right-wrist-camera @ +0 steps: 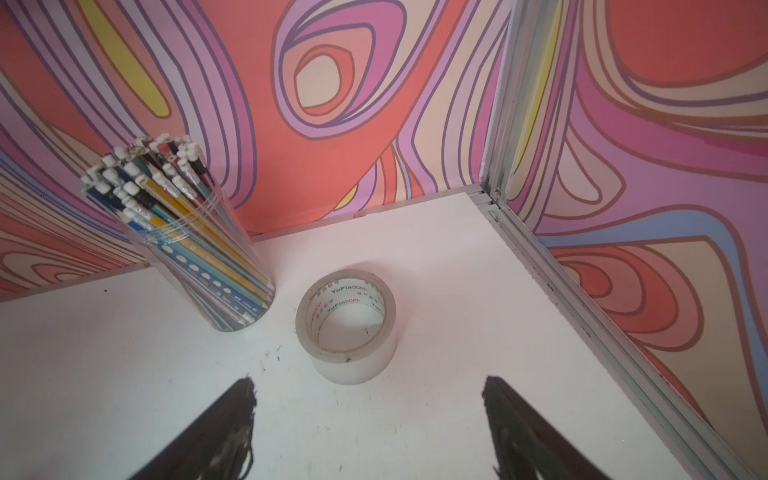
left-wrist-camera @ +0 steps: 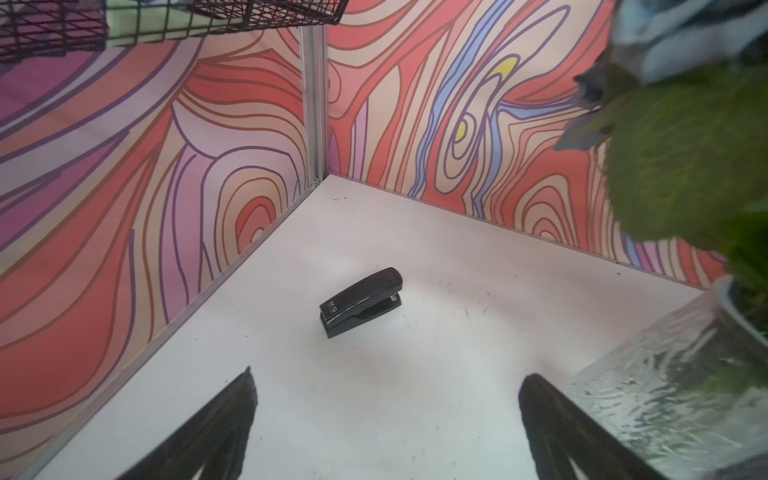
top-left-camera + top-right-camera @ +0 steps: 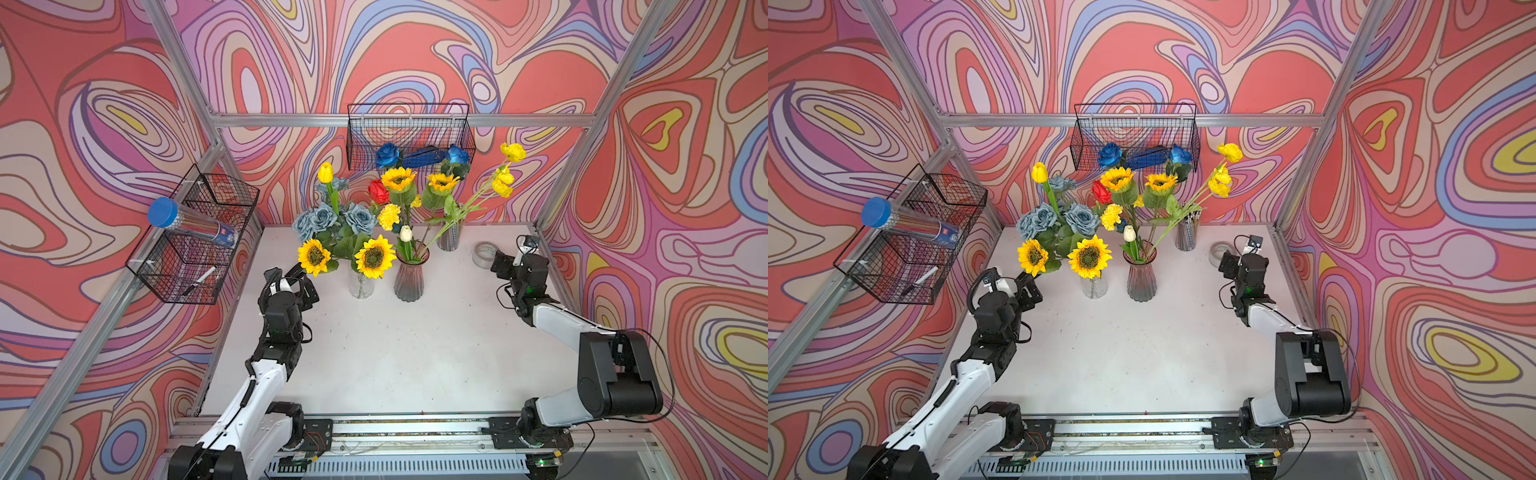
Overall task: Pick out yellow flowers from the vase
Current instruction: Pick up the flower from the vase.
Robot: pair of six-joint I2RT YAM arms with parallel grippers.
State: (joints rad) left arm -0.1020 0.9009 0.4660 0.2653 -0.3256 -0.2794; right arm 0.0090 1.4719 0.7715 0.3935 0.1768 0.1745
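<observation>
All the yellow flowers point(image 3: 375, 257) are standing in two vases on the far half of the worktop point(image 3: 374, 353).

The clear vase point(image 3: 360, 284), of rippled glass, is holding two flat, dark-centred sunflowers point(image 3: 314, 257) low at its front. A smooth yellow tulip point(image 3: 326, 172) is rising tall behind them, amid ruffled grey-blue roses point(image 3: 322, 218).

Just to its right, the grey vase point(image 3: 409, 282), ribbed and waisted, is carrying:
- two more sunflowers, up high
- a frilly carnation point(image 3: 388, 216)
- a long spray point(image 3: 505, 170) leaning right
- a white tulip point(image 3: 406, 233)
- a red rose point(image 3: 378, 191)

Blue roses point(image 3: 387, 154) are showing behind; I cannot tell which vase they are in.

A clear round cup point(image 1: 199, 249) near the far edge is bristling with pencils point(image 1: 166, 187). A ring of translucent tape point(image 1: 347, 328) is lying flat beside it, toward the far right corner. A black plastic stapler point(image 2: 361, 301) is sitting near the far left corner.

The wire side basket point(image 3: 195, 237) on the left wall is holding a blue-capped clear tube point(image 3: 191, 224) and a white pen point(image 3: 199, 280). The wire back basket point(image 3: 411, 137) is holding something dark blue that I cannot identify.

The left gripper point(image 2: 388, 374) is hovering just left of the clear vase, fingers spread wide and empty. The right gripper point(image 1: 369, 379) is facing the tape, fingers likewise apart, gripping nothing.
</observation>
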